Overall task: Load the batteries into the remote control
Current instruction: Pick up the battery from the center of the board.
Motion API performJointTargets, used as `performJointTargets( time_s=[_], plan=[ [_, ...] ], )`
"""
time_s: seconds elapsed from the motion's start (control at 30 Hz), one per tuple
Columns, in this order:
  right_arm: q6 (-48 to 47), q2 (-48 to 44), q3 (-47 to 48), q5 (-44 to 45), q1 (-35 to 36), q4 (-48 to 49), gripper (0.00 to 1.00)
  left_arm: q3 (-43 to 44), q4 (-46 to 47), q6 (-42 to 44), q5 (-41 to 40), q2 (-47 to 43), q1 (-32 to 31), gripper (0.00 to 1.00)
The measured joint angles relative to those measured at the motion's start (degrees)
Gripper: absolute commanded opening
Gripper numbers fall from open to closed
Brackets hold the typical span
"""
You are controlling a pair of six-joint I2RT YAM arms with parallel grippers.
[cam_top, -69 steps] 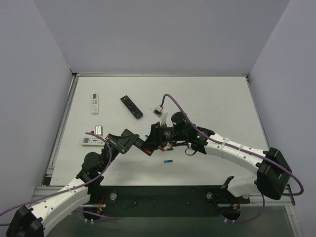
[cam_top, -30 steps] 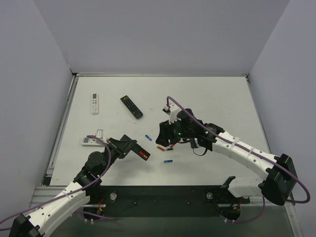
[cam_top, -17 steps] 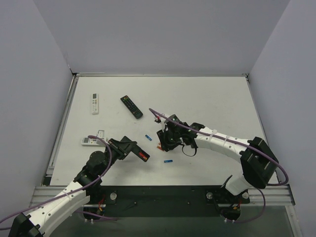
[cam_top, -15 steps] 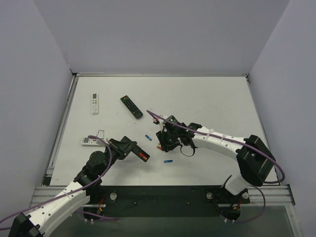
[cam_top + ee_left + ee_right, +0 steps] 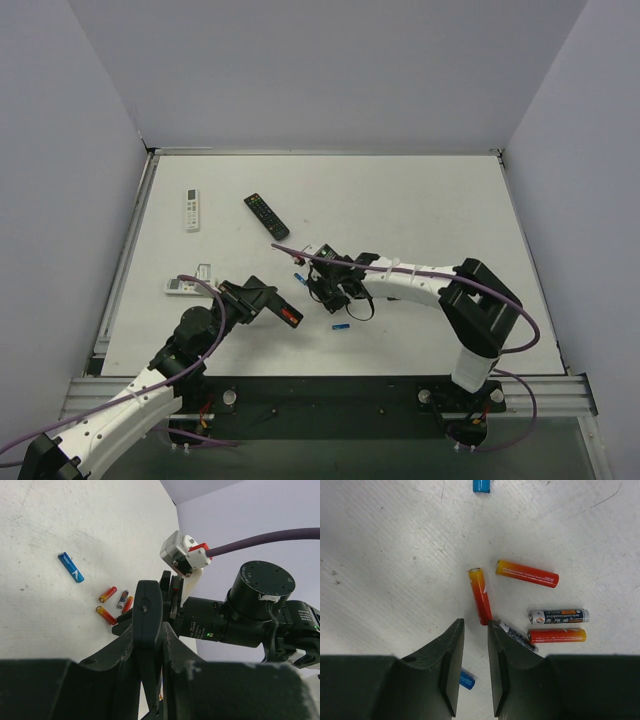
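A: Where is the remote control (image 5: 281, 310)?

B: Up off the worktop (image 5: 430, 210), at the near left. The left claw (image 5: 262, 300) is clamped on it, and it sits tilted. A red-orange patch shows at the end away from the arm.

A: And the batteries (image 5: 527, 573)?

B: Loose on the worktop, near that free end of the remote control and right under the right claw (image 5: 475, 630). Three orange ones and two dark ones lie bunched together. One orange battery (image 5: 480, 596) points its lower end into the mouth of that claw.

A: Is it gripped?

B: Not that I can see. The jaws stand narrow, with a slim gap between them. The end of the orange battery lies at the tips, close to one finger (image 5: 502, 650) and apart from the other.

A: What lies around them?

B: A blue battery (image 5: 341, 326) sits on the near side of the right claw, and a second blue one (image 5: 298, 279) just to its left. Farther back is a black remote with coloured buttons (image 5: 266, 216). One white remote (image 5: 192, 209) lies toward the far left, and another (image 5: 187, 286) just beyond the left arm.
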Motion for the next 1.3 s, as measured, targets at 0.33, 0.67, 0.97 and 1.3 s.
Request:
performJointTargets(
  time_s=[0.33,0.67,0.97,1.3],
  plan=[
    [-1.68,3.26,1.40,5.01,2.23,0.15,0.15,0.00,-0.07,-0.02,0.00,-0.22,0.00,0.00],
    [-1.33,3.74,2.01,6.45,2.75,0.28,0.00,0.00,0.02,-0.02,0.02,-0.31,0.00,0.00],
    [1.73,-10.23,2.58,6.23,5.33,-6.67,0.00,-0.02,3.52,0.02,0.68,0.68,0.00,0.00],
    [5.86,-21.33,14.10,1.92,9.22,-17.07,0.00,-0.04,12.59,-0.07,3.15,5.88,0.00,0.00]
  ],
)
